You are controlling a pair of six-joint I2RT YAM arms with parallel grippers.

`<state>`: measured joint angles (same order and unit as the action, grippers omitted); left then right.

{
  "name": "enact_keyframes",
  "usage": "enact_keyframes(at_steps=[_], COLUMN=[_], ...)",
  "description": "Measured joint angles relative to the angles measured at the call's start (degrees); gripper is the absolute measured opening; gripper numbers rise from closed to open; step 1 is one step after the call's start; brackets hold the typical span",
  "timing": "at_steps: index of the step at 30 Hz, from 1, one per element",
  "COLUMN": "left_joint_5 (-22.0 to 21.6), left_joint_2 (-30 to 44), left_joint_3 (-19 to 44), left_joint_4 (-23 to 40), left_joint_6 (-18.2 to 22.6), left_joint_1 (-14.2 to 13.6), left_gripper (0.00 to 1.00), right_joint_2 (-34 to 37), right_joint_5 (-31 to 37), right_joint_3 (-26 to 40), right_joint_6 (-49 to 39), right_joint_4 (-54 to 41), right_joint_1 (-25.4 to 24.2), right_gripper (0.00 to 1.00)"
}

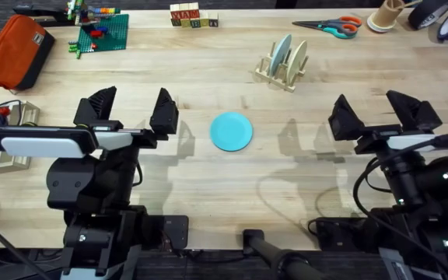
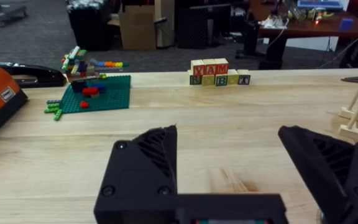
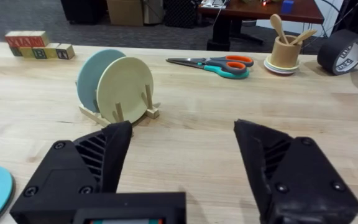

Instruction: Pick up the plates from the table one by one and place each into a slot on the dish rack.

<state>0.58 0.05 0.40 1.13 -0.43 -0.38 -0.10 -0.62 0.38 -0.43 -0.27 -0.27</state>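
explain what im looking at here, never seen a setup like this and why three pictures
Two robot arms sit at a wooden table. One picture looks down from above; the other two come from cameras on each wrist. The left gripper and right gripper are both open and hold nothing. A turquoise plate lies flat between them. Farther back, a small wooden dish rack already holds a pale blue plate and a cream plate upright. Scissors, lettered blocks and toy bricks lie nearby.

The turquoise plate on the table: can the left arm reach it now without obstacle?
Probably yes. The turquoise plate lies flat on the table, just right of the open left pincer, with bare wood between them. The dish rack stands farther back, out of the way.
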Motion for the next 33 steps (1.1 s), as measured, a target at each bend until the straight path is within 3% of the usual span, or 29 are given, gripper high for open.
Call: enact_keyframes(at_steps=[28,33], left_joint_5=[0.0,-0.2], left_joint_2=[0.0,0.0], left_joint_3=[0.0,0.0], left_joint_4=[1.2,0.3], left_joint_6=[0.0,-0.5], left_joint_1=[0.0,0.0], left_gripper=[0.993,0.993], right_joint_2=[0.0,0.1], right_joint_5=[0.2,0.6], right_joint_3=[0.1,1.7], right_joint_6=[0.0,1.6], right_joint_4=[-0.7,-4.6], right_joint_1=[0.0,0.0], right_gripper=[0.993,0.993])
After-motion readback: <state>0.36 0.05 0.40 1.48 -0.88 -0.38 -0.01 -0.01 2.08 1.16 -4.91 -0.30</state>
